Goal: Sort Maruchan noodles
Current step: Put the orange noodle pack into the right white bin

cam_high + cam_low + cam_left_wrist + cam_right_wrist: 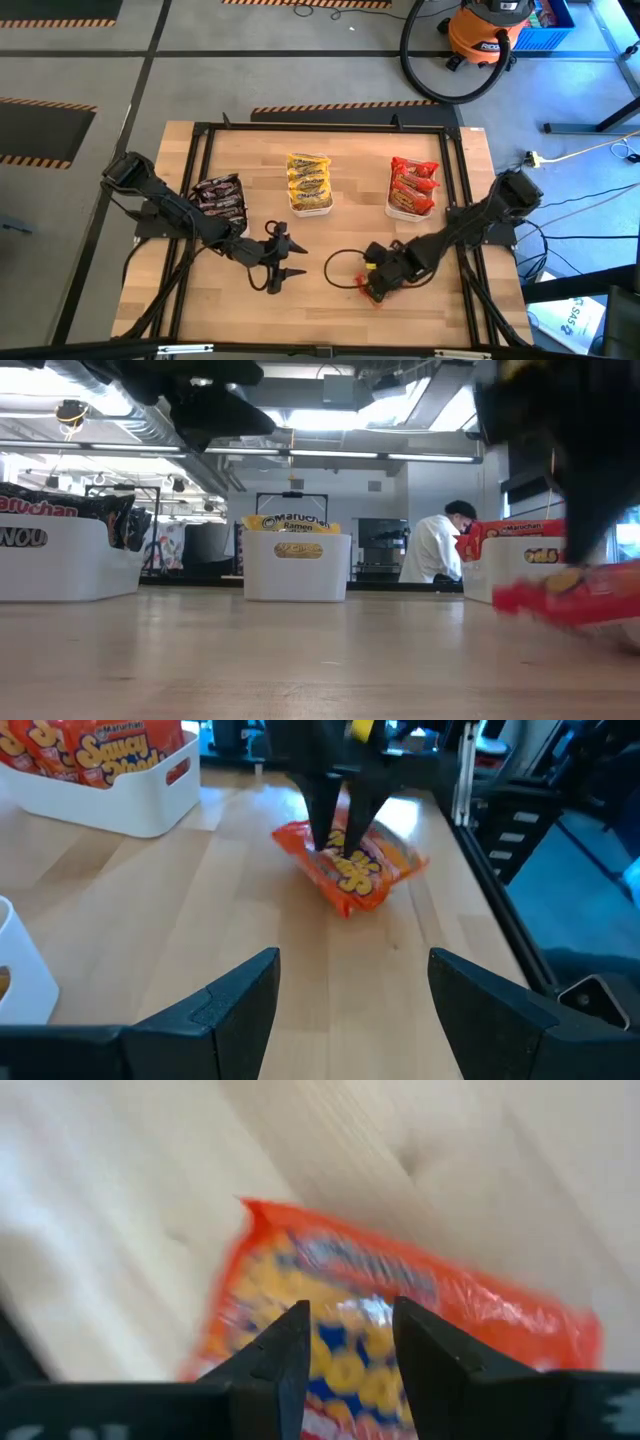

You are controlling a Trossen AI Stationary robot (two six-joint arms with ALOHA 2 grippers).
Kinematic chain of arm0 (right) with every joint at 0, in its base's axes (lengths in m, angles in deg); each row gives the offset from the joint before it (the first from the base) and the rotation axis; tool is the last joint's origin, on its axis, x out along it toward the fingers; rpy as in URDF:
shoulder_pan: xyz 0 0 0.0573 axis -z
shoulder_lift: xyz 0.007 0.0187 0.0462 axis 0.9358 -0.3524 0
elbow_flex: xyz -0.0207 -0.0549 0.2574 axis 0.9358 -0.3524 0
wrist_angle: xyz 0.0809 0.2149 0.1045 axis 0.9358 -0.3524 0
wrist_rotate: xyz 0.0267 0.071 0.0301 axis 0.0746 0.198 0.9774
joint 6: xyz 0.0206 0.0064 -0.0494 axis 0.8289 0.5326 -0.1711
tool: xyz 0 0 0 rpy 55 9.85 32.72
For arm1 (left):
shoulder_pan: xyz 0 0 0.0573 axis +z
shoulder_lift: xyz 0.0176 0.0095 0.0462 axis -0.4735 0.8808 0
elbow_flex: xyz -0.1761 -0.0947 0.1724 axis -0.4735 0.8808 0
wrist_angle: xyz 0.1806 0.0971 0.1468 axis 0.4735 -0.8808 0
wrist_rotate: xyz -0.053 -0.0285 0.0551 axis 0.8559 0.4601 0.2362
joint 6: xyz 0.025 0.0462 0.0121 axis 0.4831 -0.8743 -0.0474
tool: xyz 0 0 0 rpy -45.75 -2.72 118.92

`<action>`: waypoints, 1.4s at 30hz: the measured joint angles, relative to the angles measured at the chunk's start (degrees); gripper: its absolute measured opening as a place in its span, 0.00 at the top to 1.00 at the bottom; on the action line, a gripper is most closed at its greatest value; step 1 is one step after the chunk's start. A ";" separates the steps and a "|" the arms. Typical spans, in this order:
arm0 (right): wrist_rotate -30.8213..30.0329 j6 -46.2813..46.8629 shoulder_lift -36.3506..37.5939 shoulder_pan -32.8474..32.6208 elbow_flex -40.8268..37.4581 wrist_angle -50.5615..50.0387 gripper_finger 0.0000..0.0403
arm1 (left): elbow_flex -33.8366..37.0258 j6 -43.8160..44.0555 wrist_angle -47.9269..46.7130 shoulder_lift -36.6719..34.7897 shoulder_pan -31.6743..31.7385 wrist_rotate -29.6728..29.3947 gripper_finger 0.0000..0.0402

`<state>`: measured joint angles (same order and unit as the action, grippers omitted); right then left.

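Right end effector pinching red packet, near table edge

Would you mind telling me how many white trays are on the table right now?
3, in a row across the table's far half: the left tray holds dark packets, the middle tray yellow packets, the right tray red-orange packets. None looks hidden.

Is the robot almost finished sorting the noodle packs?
Nearly. Three trays are already filled by colour: dark packets, yellow packets and red packets. The right pincer is closed on the last loose red packet, still on the table. The left pincer waits open. That packet still needs its tray.
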<state>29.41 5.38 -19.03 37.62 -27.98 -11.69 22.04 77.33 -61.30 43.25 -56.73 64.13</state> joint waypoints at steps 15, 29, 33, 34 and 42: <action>-1.89 8.47 5.82 -13.09 1.25 -11.98 0.29 | -8.02 0.72 8.10 12.88 0.03 3.67 0.38; -7.69 25.78 5.77 -23.82 -9.43 -2.40 0.39 | -29.35 -4.57 6.90 37.28 4.69 8.58 0.38; -7.64 25.81 5.70 -22.62 -13.25 10.51 0.44 | -31.07 -4.57 6.88 40.35 6.28 9.51 0.38; -7.22 25.81 5.46 -22.07 -13.77 13.79 0.45 | -31.06 -4.57 5.60 40.45 6.60 9.00 0.38; -6.71 18.92 3.59 -17.86 -14.56 27.81 0.50 | -31.06 -1.53 -9.48 36.47 9.09 0.02 0.38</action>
<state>22.70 24.29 -15.44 19.76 -42.54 16.12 -9.02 75.80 -70.78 79.72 -47.64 64.15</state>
